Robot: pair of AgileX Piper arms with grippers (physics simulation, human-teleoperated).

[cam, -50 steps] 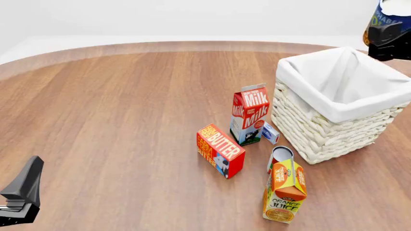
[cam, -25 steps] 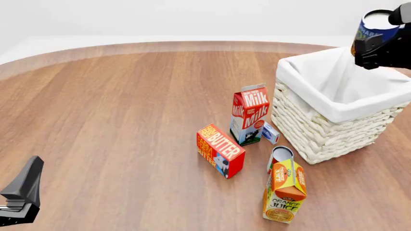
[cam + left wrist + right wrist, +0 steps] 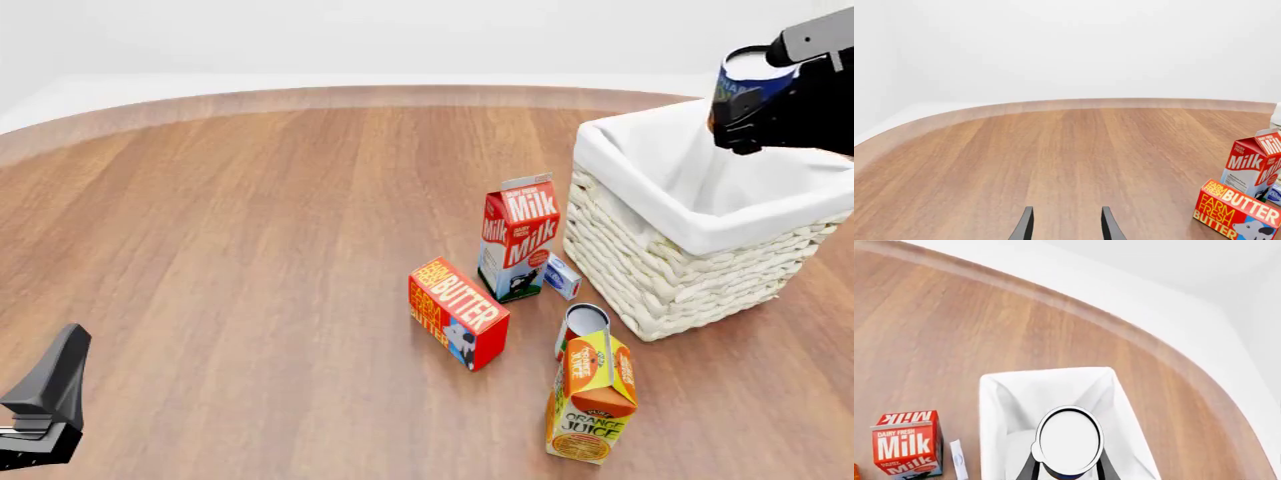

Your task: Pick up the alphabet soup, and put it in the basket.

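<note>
- While the right gripper [image 3: 747,100] carries the alphabet soup [image 3: 742,75] between its fingers, it has moved over the basket [image 3: 694,260]; release is near.
- Left gripper [image 3: 1066,227] fingers stand apart, empty.

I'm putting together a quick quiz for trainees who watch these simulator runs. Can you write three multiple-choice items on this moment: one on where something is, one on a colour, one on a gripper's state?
1. Where is the alphabet soup?
A. Lying on the table beside the milk carton
B. Held above the basket's opening
C. Standing on the butter box

2. What is the main colour of the milk carton?
A. Red
B. Green
C. Purple

3. What is the state of the left gripper?
A. Shut on a can
B. Shut on the butter box
C. Open, holding nothing

Answers:
1. B, since the right wrist view shows the can's pale top in the right gripper over the basket lining.
2. A, as its faces are red with white lettering.
3. C, because its fingers stand apart over bare table.
</note>
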